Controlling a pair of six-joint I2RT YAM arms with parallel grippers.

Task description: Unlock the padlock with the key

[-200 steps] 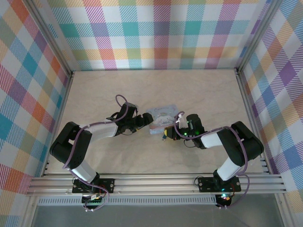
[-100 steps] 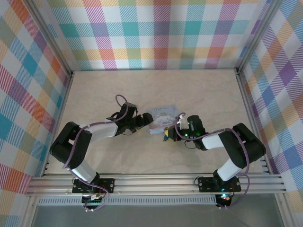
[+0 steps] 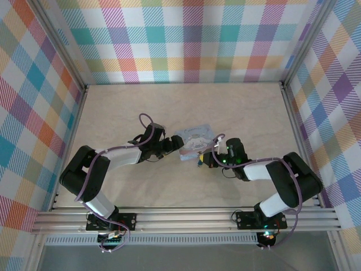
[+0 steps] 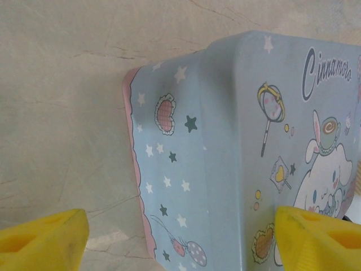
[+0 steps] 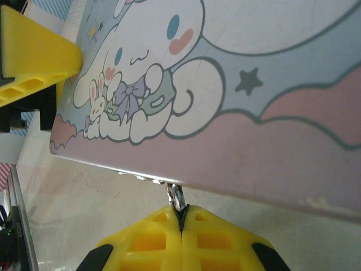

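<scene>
My right gripper [image 5: 181, 217] is shut on the key [image 5: 176, 196], a small shiny metal sliver. The key sticks out of the yellow fingertips and its tip reaches under the lower edge of the light-blue cartoon tin [image 5: 237, 84]. The padlock is hidden by that tin edge. My left gripper [image 4: 180, 237] is open and straddles the tin's corner [image 4: 225, 141]: one yellow finger [image 4: 39, 240] stays clear over the table and the other [image 4: 318, 240] lies over the lid. In the top view the tin [image 3: 194, 140] sits between the left gripper [image 3: 175, 145] and the right gripper [image 3: 203, 160].
The beige table [image 3: 141, 107] is walled by checked panels on three sides. An aluminium rail [image 3: 186, 217] with both arm bases runs along the near edge. Purple cables [image 3: 145, 121] loop over both wrists.
The right arm's wrist has shifted a little to the right and the tin has turned slightly. The left arm has hardly moved.
</scene>
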